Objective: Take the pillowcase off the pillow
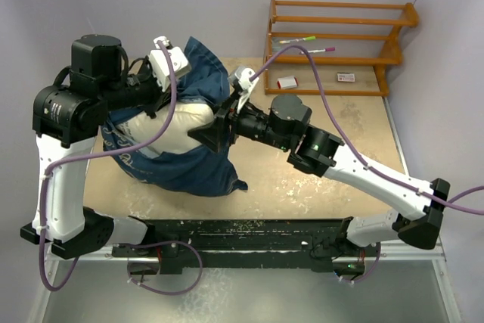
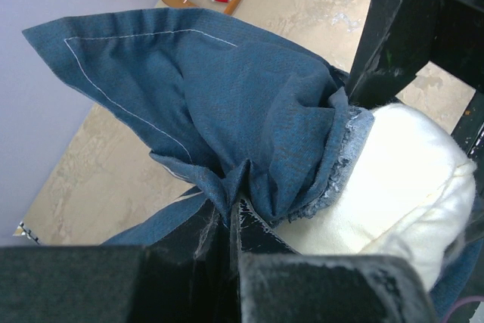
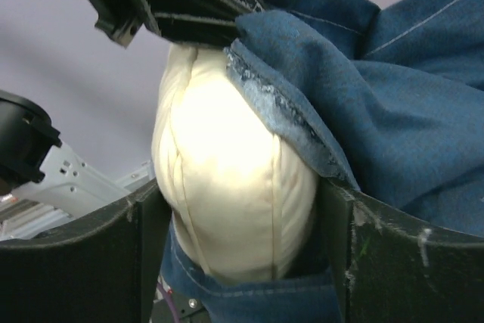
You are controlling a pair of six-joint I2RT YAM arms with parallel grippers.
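The navy pillowcase (image 1: 178,164) lies bunched at the table's left, with the cream pillow (image 1: 181,122) bulging out of its open end. My left gripper (image 1: 172,66) is shut on a gathered fold of the pillowcase (image 2: 227,111) at the far side. In the left wrist view the fabric is pinched between the closed fingers (image 2: 261,232), with the pillow (image 2: 386,179) to the right. My right gripper (image 1: 219,122) is closed round the exposed pillow end (image 3: 227,179), squeezing it between both fingers (image 3: 355,255). The pillowcase (image 3: 378,88) lies behind and in front of the pillow's bare right end.
A wooden rack (image 1: 336,47) stands at the back right with markers (image 1: 306,39) on its shelf and two small cards (image 1: 287,81) beneath it. Purple walls close in at the left and back. The left arm's base (image 1: 72,111) is at the near left corner.
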